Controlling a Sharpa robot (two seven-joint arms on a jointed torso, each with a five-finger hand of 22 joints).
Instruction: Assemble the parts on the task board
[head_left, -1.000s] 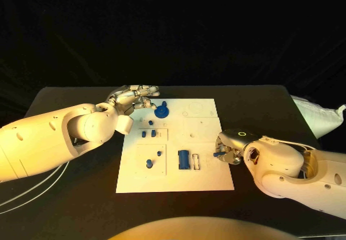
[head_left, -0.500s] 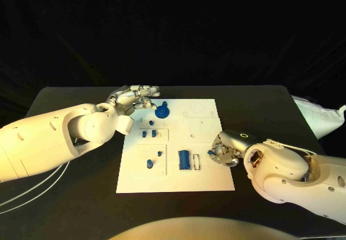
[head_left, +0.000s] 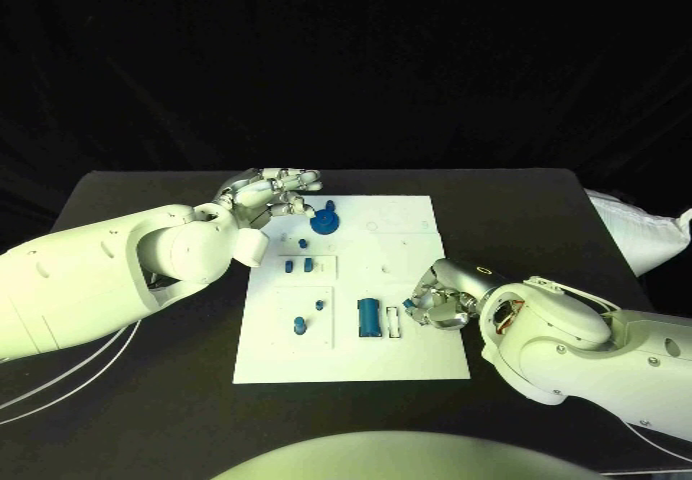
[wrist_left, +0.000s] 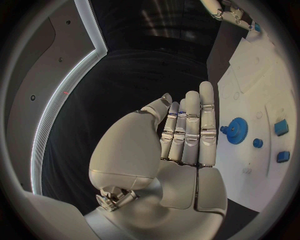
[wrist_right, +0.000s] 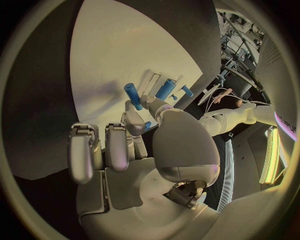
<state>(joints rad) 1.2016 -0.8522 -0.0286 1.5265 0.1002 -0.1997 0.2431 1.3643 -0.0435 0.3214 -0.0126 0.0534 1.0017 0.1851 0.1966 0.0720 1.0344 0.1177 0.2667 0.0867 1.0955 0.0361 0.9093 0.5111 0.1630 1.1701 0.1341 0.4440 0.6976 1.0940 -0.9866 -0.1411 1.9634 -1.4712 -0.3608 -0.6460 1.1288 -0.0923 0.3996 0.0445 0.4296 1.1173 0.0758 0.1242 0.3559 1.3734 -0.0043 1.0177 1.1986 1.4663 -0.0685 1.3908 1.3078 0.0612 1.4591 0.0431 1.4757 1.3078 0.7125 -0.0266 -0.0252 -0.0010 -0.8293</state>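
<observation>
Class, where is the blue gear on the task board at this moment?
In the head view the blue gear sits at the far left part of the task board, just beside the fingers of the left hand.

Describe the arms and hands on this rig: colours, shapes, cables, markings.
Bulky, rounded white shells on both arms. Left hand is mostly white with silver finger joints and right hand is silver metal, both with segmented fingers and smooth pale palm covers. A glowing green ring marks the right wrist. Thin white cables trail beneath the left arm.
</observation>
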